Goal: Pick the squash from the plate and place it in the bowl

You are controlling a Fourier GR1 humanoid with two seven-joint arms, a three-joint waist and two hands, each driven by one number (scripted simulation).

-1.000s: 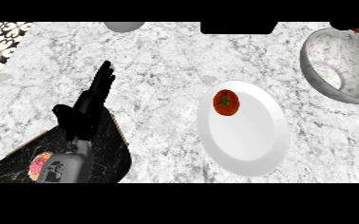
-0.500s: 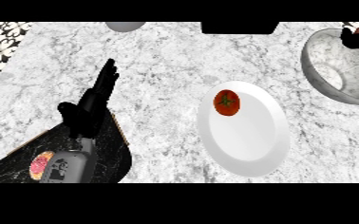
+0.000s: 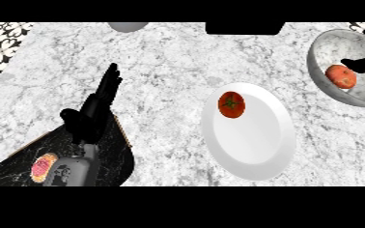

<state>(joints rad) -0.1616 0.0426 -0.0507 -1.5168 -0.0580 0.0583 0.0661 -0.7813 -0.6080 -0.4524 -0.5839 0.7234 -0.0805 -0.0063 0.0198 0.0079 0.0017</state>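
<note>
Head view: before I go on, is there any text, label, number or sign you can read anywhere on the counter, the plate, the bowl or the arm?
No readable text anywhere.
Left forearm, beside a round red patch on the black board: a small dark mark, too blurred to read as letters.
White plate, grey bowl, the red tomato on the plate and the squash in the bowl: no markings.
Top left corner: black-and-white pattern, not lettering.

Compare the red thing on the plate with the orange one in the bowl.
The red fruit lies on the white plate near its upper left rim; the orange fruit sits inside the grey bowl at the right edge. The red fruit is darker, with a green stem mark; the orange one is paler and shows none. A dark shape borders the orange one; nothing touches the red one. Both are round.
</note>
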